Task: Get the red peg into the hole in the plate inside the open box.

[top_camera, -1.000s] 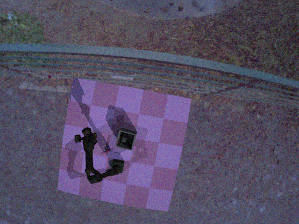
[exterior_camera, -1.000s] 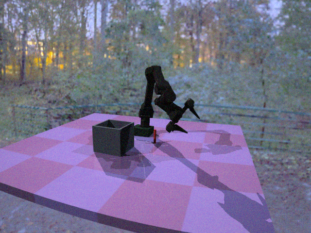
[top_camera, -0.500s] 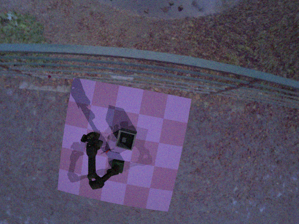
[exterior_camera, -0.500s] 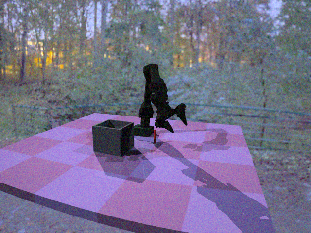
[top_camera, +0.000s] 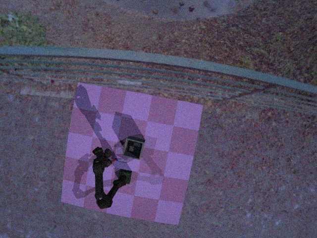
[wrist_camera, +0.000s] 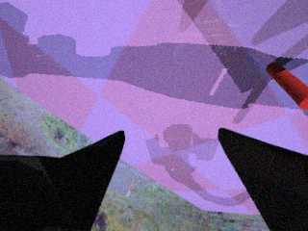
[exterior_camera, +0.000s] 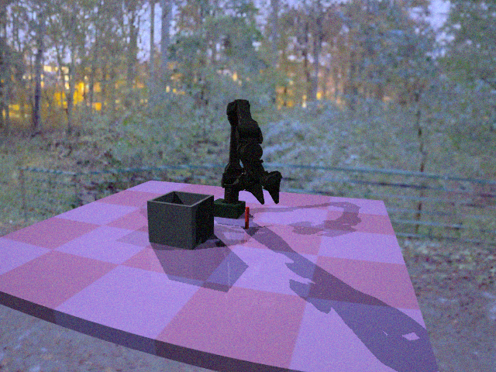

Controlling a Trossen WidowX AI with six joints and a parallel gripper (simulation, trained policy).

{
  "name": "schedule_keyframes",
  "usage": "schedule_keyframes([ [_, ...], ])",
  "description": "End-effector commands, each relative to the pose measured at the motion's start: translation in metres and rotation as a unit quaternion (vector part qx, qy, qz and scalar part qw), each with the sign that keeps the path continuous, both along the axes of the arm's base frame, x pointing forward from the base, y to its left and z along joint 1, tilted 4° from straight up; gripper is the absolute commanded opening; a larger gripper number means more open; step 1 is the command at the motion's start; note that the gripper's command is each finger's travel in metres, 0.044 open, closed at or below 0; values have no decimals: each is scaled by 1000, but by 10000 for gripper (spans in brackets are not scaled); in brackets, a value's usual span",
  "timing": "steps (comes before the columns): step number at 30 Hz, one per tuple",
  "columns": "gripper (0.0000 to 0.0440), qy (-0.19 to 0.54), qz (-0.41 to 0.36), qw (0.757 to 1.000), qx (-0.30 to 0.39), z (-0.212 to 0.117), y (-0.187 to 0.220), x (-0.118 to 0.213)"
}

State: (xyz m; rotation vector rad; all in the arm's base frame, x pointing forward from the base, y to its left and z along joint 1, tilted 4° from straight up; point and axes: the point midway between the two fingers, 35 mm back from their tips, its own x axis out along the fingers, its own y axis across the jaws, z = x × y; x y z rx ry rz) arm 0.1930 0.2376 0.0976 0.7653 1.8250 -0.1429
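The gripper (top_camera: 109, 158) (exterior_camera: 270, 202) (wrist_camera: 170, 133) is spread open, gripping nothing, above the pink-and-lilac checkered surface (top_camera: 163, 108) (exterior_camera: 256, 320) (wrist_camera: 53, 93), with woodland (exterior_camera: 340, 80) behind. The slim red peg (top_camera: 114, 160) (exterior_camera: 246, 218) (wrist_camera: 289, 86) stands upright outside the box (top_camera: 141, 149) (exterior_camera: 170, 224).

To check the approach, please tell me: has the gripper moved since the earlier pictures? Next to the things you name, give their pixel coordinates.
Yes. In the exterior view, the gripper (top_camera: 102, 150) (exterior_camera: 270, 203) (wrist_camera: 170, 133) has shifted left, toward the red peg (top_camera: 114, 160) (exterior_camera: 246, 218) (wrist_camera: 289, 86), which stands in its same place.
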Motion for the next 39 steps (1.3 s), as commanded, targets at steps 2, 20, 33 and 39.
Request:
schedule_keyframes([
  [2,440,19,-50,997,-47,-1,-20,-15],
  [20,440,45,-196,960,-196,-6,-83,-65],
  [33,440,31,-233,941,-241,-40,-96,-68],
  [39,440,24,-251,935,-251,-59,-99,-66],
])
